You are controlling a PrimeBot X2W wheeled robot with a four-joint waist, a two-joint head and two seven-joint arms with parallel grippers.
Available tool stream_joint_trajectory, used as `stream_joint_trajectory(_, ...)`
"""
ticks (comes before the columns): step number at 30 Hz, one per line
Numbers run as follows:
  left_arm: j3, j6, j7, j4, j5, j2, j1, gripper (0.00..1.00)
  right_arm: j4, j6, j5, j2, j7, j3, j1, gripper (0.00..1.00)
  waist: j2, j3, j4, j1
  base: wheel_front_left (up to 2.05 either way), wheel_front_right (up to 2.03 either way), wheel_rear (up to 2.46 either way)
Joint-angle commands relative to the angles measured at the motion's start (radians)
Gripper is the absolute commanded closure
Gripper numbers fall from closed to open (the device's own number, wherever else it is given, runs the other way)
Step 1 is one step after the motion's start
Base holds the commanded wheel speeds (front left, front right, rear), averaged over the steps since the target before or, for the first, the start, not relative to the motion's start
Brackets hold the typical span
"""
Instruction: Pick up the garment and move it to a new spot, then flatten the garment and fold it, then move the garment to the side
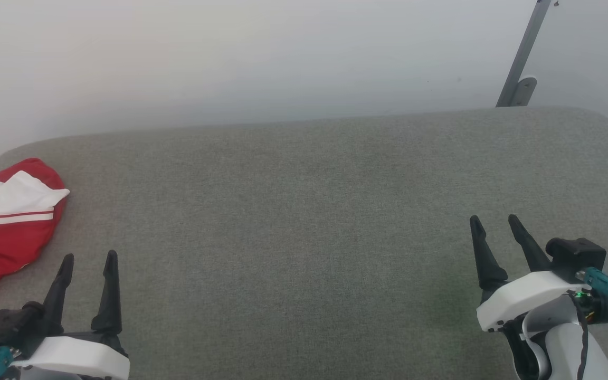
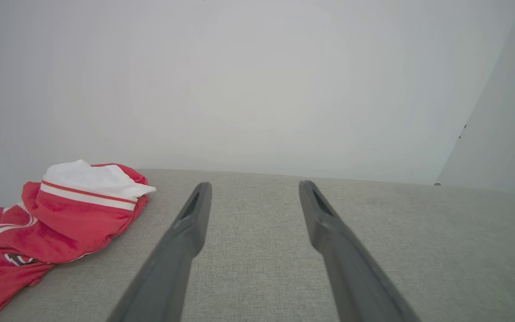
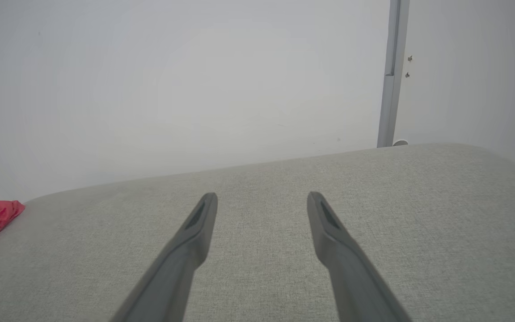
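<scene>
**benchrat:** Left pincer (image 1: 89, 255) is at the lower left of the head camera's view, fingers spread wide with nothing between them. Right pincer (image 1: 493, 217) is the same, spread and empty. Both hover over the grey cushion (image 1: 304, 200), which is huge and bare ahead of them and all the way between them. The shirt (image 1: 11, 227) is a crumpled red-and-white heap just off the left pincer's outer side, a bit ahead of its tips and not touching. It's well apart from the right pincer.

**foldfan:** so nothing's been picked up yet, I guess. What worries me is that the heap sits by the cushion's rounded outer corner. If the left pincer comes in from its inner side and shoves instead of pinching, I reckon the shirt slides off. If it grabs just one layer, the rest probably trails and snags. Can't tell how much cloth lies past the frame edge either.

**benchrat:** Agreed. There's loads of room though, since that whole open stretch on the left pincer's inner side looks like a good drop spot. The white wall (image 1: 230, 58) stands straight ahead of both pincers, behind the cushion's back edge, so a long reach could bump it. The metal bar (image 1: 521, 58) is ahead of and outward from the right pincer, so it only matters on a wide swing.
</scene>
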Motion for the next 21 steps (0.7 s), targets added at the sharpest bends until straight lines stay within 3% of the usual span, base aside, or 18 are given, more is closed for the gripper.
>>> stream_joint_trajectory(1, 0.004, -0.002, -0.011, -0.006, 0.024, 0.006, 0.004, 0.0, -0.002, 0.0, -0.022, -0.004, -0.009, 0.004, -0.012, 0.0, -0.0001, 0.0, -0.001, 0.0, 0.0, 0.0, 0.0)
stream_joint_trajectory(21, -0.004, -0.003, -0.034, 0.005, 0.074, 0.019, 0.004, 0.0, 0.009, 0.0, -0.117, -0.006, -0.029, 0.009, -0.022, 0.0, -0.0001, -0.003, -0.007, 0.0, 0.0, 0.0, 0.0)
